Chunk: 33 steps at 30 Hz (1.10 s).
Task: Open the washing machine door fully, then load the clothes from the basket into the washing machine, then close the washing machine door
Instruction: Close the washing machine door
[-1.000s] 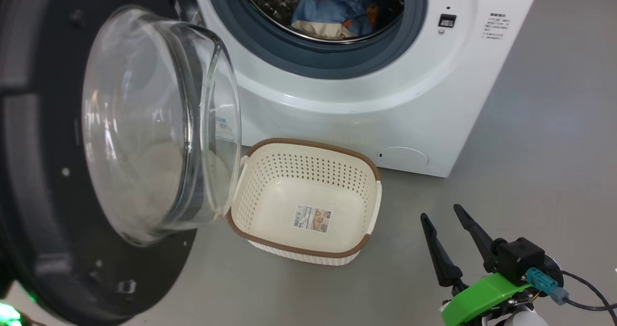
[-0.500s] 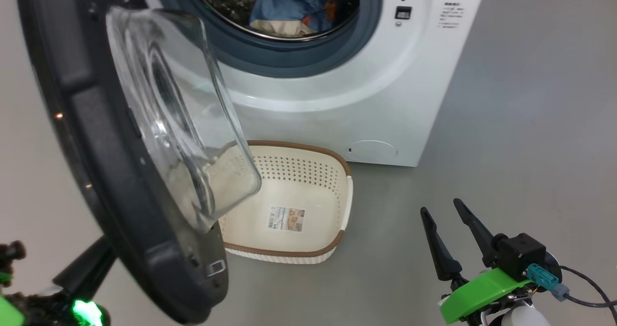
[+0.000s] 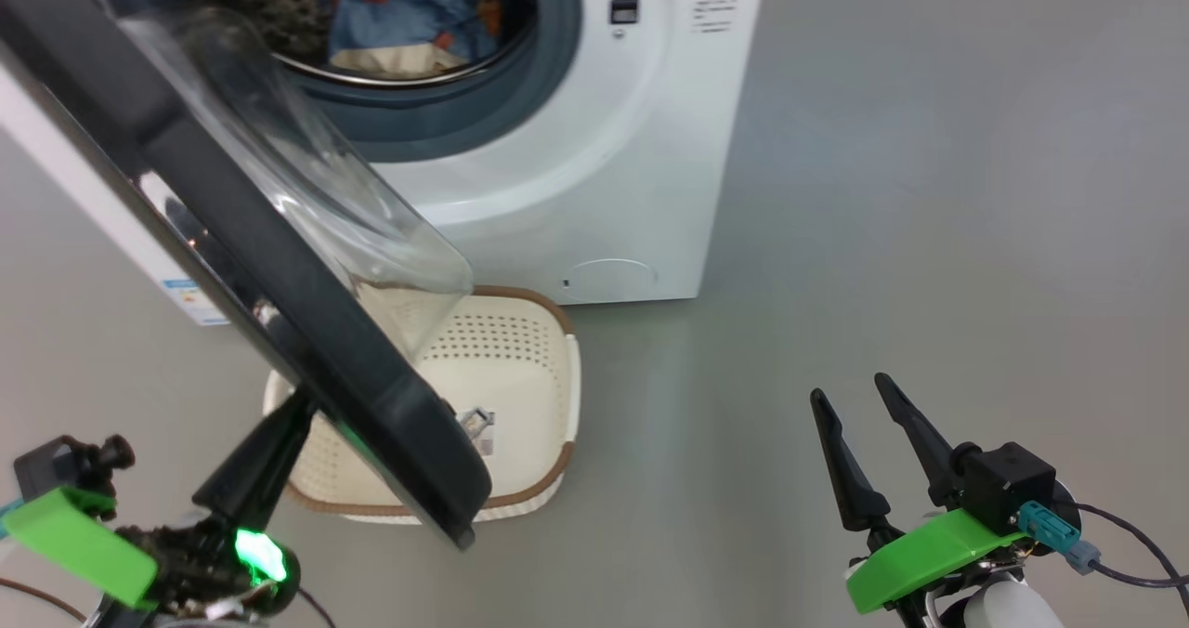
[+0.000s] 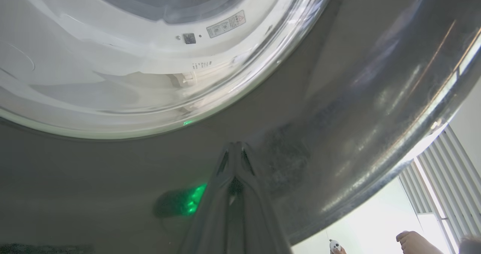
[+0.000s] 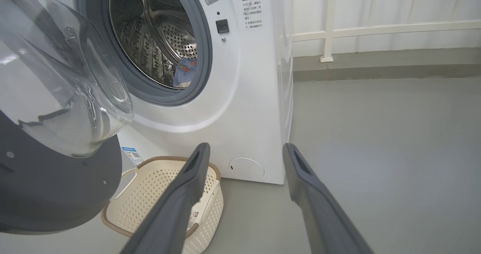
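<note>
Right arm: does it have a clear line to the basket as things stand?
Probably yes. Bare floor lies between the open right end effector and the right rim of the basket. The washing machine door overhangs only the left side of it.

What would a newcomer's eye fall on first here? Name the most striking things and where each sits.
The big black-rimmed door with its bulging glass cuts slantwise across the left of the head view, half open, the left arm's shut fingers against its outer face. Behind it, blue printed clothes lie inside the washer, and an empty cream basket stands on the floor below.
</note>
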{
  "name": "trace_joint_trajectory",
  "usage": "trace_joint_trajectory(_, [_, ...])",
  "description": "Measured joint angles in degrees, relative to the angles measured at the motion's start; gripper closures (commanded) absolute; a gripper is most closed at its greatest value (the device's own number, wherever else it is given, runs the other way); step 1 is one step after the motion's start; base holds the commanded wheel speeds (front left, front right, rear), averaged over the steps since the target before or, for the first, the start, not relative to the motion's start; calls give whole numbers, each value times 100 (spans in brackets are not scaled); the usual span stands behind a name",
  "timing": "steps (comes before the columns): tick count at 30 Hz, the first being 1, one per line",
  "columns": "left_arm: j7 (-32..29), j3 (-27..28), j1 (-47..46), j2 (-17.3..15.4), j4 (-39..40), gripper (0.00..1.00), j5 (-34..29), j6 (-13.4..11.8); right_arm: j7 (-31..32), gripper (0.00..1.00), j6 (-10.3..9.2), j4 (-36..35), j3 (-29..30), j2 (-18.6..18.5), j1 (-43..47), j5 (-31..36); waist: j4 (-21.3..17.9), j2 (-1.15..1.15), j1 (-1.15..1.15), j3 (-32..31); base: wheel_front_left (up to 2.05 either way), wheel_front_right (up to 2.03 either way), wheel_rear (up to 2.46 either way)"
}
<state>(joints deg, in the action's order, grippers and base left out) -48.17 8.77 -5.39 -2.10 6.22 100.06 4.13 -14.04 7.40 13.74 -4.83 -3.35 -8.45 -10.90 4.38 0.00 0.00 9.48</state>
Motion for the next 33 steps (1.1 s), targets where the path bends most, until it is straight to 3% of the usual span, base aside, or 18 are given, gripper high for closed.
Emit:
trace_joint_trajectory(7, [931,-337,-486,-2,-542,100,-207,222,-21,0,0,24,-30,5,-38,-53,-541,0,0,63,0,0,0])
trace_joint_trajectory(19, [1794,-588,-1333,15,-1185,100,-420,270,-22,0,0,46,-74,8,-107,-244,-1300,0,0,191,0,0,0])
trace_joint_trajectory(26, [2086,-611,-1660,29,-1362,100,-417,271,-22,0,0,38,-97,13,-109,-290,-1475,0,0,234,0,0,0])
trace_joint_trajectory(33, [2292,-594,-1631,35,-1400,100,-417,276,-22,0,0,38,-27,15,-109,-336,-1401,0,0,123,0,0,0])
